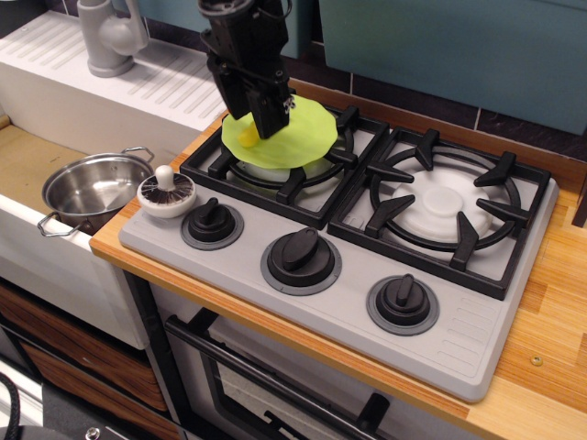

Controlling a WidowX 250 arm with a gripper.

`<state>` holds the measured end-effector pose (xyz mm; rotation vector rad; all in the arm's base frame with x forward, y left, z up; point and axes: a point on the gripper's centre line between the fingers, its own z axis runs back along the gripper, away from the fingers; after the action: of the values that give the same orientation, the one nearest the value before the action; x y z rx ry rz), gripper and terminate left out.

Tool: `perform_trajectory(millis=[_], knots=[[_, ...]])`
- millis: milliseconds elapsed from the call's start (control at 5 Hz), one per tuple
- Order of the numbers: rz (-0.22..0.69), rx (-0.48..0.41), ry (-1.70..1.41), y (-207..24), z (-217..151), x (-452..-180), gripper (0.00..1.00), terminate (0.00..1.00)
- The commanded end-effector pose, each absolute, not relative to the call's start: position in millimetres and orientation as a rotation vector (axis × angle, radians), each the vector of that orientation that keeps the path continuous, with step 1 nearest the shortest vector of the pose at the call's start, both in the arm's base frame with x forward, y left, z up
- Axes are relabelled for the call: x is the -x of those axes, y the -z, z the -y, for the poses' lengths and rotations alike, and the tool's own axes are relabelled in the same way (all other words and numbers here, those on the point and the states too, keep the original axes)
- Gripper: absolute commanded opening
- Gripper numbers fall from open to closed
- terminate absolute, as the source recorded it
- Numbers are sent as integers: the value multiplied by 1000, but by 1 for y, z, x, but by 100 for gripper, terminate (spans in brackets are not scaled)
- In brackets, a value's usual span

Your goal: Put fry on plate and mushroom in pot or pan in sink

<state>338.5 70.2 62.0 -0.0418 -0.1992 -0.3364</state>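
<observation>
The lime-green plate [298, 137] lies on the back-left burner grate. My gripper [268, 126] reaches down over the plate's left part and is shut on the yellow fry [248, 136], whose end sticks out to the left, at or just above the plate's surface. The white mushroom [166, 193] stands cap-down on the stove's front-left corner, stem up. The steel pot [90, 191] with wire loop handles stands in the sink [23, 160], left of the stove, and is empty.
Three black knobs [301, 254] line the stove's front. The right burner has a white cap [447, 203] under a black grate. A grey faucet [108, 37] stands on the ribbed drainboard [174, 78] at the back left. Wooden counter [559, 302] lies on the right.
</observation>
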Motion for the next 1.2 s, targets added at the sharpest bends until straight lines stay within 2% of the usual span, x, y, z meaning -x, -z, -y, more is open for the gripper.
perform_trajectory(millis=[0, 600, 1000], knots=[[231, 15, 312, -96, -58, -329, 100, 0], [138, -14, 361, -132, -66, -306, 100, 0], [138, -14, 361, -132, -66, -306, 100, 0]])
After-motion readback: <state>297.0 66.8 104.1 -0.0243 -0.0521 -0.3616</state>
